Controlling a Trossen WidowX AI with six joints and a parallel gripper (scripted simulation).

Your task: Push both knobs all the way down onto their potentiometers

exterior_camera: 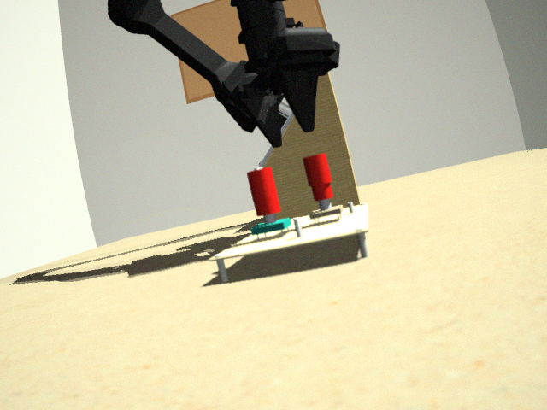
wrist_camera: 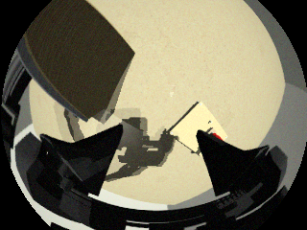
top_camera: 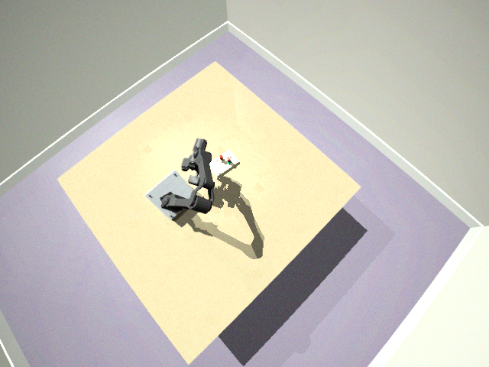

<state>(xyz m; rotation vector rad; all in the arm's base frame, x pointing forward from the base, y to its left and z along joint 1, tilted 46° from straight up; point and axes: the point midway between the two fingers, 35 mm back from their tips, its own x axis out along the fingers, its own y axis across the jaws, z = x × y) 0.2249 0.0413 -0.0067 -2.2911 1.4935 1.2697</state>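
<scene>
The white circuit board (top_camera: 216, 169) (exterior_camera: 338, 231) (wrist_camera: 188, 128) stands on short grey legs. A plain red knob (top_camera: 228, 159) (exterior_camera: 265, 191) is upright over the teal potentiometer (exterior_camera: 271, 226), with a short grey section visible between them. A stepped red knob (top_camera: 221, 157) (exterior_camera: 318, 176) is over the beige potentiometer (exterior_camera: 326, 213), also with grey visible below it. Whether that grey is a gap or the potentiometer's own collar is unclear. Both potentiometers stand on thin pins on the board. My gripper (exterior_camera: 292, 138) (wrist_camera: 161, 130) is open and empty, above the knobs and apart from them. Its right finger hides part of the board in the wrist view.
Thin grey posts (exterior_camera: 297, 227) rise from the board near the potentiometers. The arm's grey base plate (top_camera: 176, 185) is beside the board. A wood-grained panel (exterior_camera: 318, 154) (wrist_camera: 79, 57) rises behind the board in the exterior view. The arm's shadow falls beside the board.
</scene>
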